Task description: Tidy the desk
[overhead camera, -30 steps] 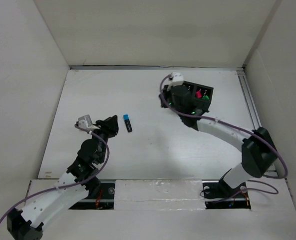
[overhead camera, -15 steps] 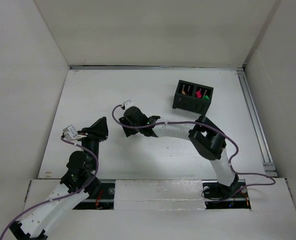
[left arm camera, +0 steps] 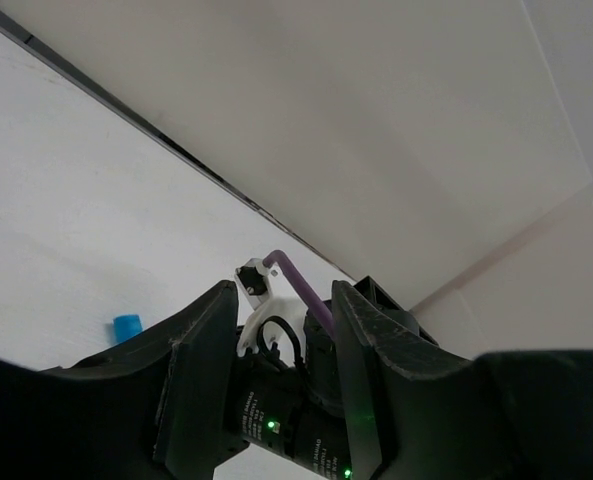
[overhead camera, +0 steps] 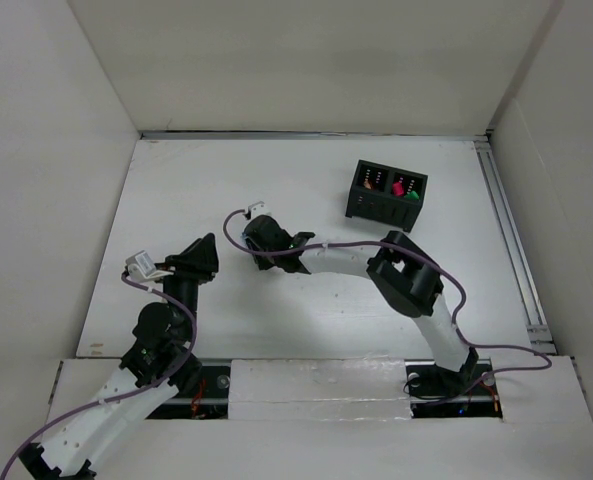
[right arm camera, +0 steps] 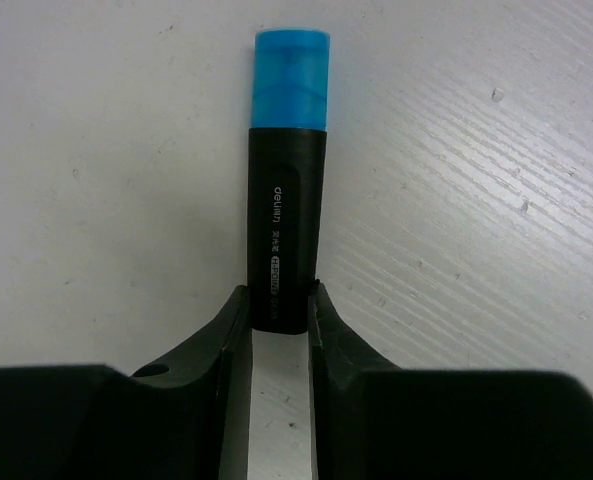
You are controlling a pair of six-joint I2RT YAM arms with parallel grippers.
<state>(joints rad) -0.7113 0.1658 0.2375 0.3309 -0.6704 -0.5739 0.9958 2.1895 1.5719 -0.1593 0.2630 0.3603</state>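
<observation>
Right gripper [right arm camera: 279,292] clamped on the tail end of a blue-capped highlighter [right arm camera: 286,190], which lies on the white desk [overhead camera: 226,180] well left of the black organizer box [overhead camera: 386,192]. Left gripper [left arm camera: 279,300] hovers near, fingers apart. So short a hold may let the pen pivot or slip when lifted. From above, the wrist hides the pen.

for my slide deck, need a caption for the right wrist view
Right end effector grips the black end of a blue-capped highlighter lying on the white desk.
</observation>
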